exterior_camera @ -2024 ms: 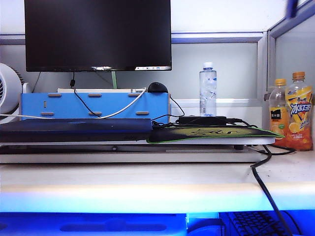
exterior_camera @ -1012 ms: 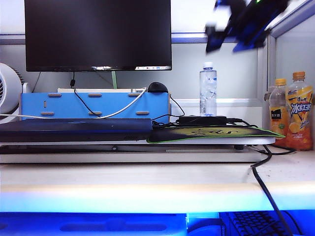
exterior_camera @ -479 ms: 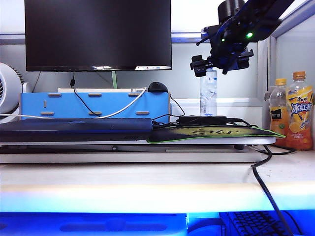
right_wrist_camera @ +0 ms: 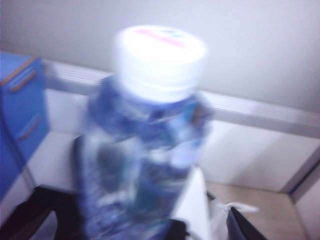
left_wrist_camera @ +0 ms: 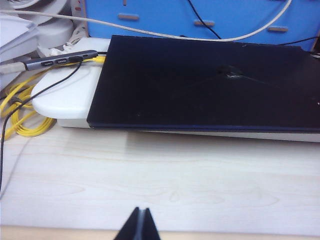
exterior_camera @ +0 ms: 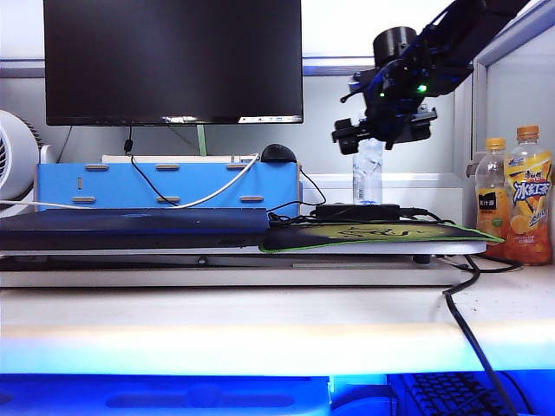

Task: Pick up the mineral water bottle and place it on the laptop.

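The mineral water bottle [exterior_camera: 368,178] stands upright behind the mouse pad, clear with a white cap. My right gripper [exterior_camera: 380,130] hangs at its cap and neck and hides them in the exterior view. In the right wrist view the bottle [right_wrist_camera: 145,150] fills the frame, blurred, between the dark fingers [right_wrist_camera: 30,215] of the open right gripper [right_wrist_camera: 142,232]; contact cannot be told. The laptop [exterior_camera: 130,227] lies flat and dark at the left, closed. It also shows in the left wrist view as a laptop [left_wrist_camera: 210,85] on a white stand. My left gripper [left_wrist_camera: 140,224] is shut over the wooden desk, holding nothing.
A big black monitor [exterior_camera: 172,61] stands above a blue organizer [exterior_camera: 165,186]. Two orange-drink bottles [exterior_camera: 516,195] stand at the right by the partition. A green-edged mouse pad [exterior_camera: 373,234] carries a black adapter [exterior_camera: 357,211]. Cables [exterior_camera: 464,321], a yellow cord [left_wrist_camera: 22,120] and a fan [exterior_camera: 13,160] are nearby.
My right arm has come down from the upper right and moved left, so the open gripper is now level with the bottle's top. The left gripper and the bottle have not moved.
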You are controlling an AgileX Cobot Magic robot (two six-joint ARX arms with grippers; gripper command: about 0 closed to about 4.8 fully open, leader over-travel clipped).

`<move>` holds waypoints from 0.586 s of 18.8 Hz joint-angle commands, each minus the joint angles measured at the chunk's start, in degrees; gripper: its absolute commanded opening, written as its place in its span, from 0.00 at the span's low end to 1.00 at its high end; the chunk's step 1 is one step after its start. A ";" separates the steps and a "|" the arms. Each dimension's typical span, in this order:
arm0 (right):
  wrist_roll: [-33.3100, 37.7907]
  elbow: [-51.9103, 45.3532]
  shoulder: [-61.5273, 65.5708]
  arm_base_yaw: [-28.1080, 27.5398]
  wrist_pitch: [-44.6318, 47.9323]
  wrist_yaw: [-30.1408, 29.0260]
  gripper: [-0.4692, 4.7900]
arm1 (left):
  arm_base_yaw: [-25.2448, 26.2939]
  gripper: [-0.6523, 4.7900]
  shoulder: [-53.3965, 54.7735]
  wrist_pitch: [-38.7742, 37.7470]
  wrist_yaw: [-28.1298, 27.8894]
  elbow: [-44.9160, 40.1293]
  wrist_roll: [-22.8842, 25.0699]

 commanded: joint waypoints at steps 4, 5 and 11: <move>0.87 1.73 1.46 -1.01 0.31 -4.42 1.00 | 0.00 0.12 -0.11 -0.11 0.17 0.00 0.09; 0.92 1.73 1.49 -1.01 0.74 -5.20 1.00 | 0.00 0.12 -0.11 -0.11 0.17 0.00 0.09; 1.22 1.77 2.03 -1.01 1.60 -7.56 1.00 | 0.00 0.12 -0.11 -0.11 0.17 0.00 0.09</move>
